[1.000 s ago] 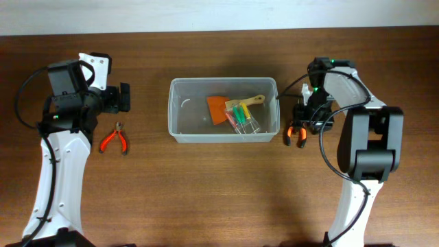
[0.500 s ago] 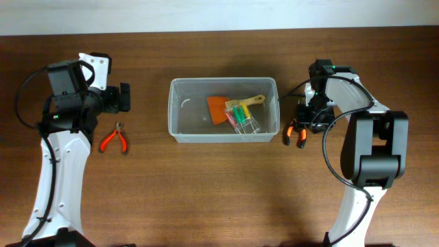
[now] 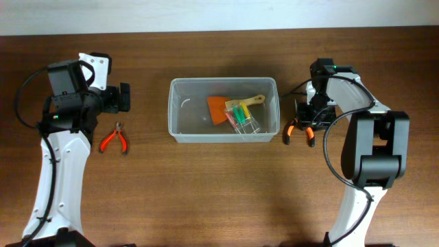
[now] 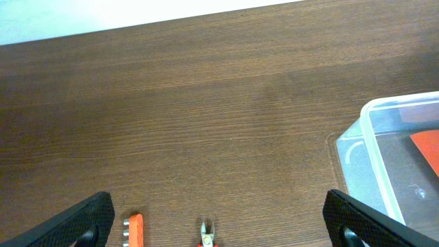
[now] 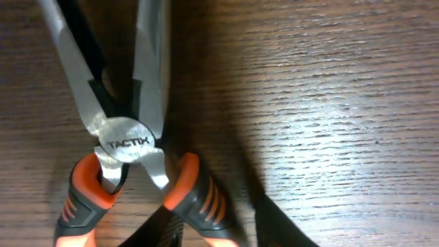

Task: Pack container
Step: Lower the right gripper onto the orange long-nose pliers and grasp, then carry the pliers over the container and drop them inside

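Observation:
The container (image 3: 180, 110), a large clear plastic bin, stands mid-table and holds an orange scraper (image 3: 217, 108), a yellow-handled tool (image 3: 252, 100) and a small clear case of coloured bits (image 3: 243, 118). Its corner shows in the left wrist view (image 4: 374, 130). My right gripper (image 3: 306, 122) is down on the orange-handled pliers (image 3: 299, 130) right of the bin. In the right wrist view my fingers (image 5: 212, 219) are closing on one handle of the pliers (image 5: 123, 143), whose handles are spread. My left gripper (image 3: 125, 98) is open and empty, left of the bin (image 4: 216, 209).
Small orange-handled cutters (image 3: 114, 140) lie on the table below my left gripper; their tip shows in the left wrist view (image 4: 206, 234). An orange bit holder (image 4: 135, 226) lies beside them. The wooden table ends at a pale wall at the back.
My right gripper is still down at the pliers and is closing on one handle. The pliers' handles have spread apart. The left arm has not moved.

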Controlling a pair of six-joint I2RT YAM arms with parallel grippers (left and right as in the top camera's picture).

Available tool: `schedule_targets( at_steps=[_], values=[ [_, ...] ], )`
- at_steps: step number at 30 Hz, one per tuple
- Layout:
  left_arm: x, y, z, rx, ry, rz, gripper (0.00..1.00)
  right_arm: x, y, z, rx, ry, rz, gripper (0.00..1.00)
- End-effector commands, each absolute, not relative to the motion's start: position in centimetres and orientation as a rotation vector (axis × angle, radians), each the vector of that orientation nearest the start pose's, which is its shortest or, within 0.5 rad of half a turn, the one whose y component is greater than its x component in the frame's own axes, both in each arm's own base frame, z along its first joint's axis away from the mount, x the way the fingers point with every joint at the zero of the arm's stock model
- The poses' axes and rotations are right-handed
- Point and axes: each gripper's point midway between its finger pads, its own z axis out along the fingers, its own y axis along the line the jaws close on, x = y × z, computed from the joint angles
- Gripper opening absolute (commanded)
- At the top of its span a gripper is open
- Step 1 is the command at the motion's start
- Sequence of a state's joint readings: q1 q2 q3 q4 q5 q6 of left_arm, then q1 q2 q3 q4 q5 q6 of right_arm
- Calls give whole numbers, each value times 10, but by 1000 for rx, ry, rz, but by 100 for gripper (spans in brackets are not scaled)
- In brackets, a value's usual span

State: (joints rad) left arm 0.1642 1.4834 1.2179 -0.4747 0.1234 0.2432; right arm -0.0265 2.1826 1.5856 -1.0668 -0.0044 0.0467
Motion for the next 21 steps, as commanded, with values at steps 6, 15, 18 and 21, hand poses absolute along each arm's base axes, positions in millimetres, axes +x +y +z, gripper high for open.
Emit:
schedule_targets(
  at_steps=[6, 15, 18, 21],
  values=[
    [432, 50, 210, 166, 2285, 63, 99, 372, -3, -32, 101, 3297, 65, 25],
    [432, 50, 210, 166, 2285, 63, 99, 377, -6, -32, 101, 3278, 43, 22],
    [432, 50, 210, 166, 2285, 63, 99, 381, -17, -30, 125, 3264, -9, 17],
    [432, 50, 210, 166, 2285, 63, 99, 389, -26, -23, 181, 3238, -7, 13]
  ],
)
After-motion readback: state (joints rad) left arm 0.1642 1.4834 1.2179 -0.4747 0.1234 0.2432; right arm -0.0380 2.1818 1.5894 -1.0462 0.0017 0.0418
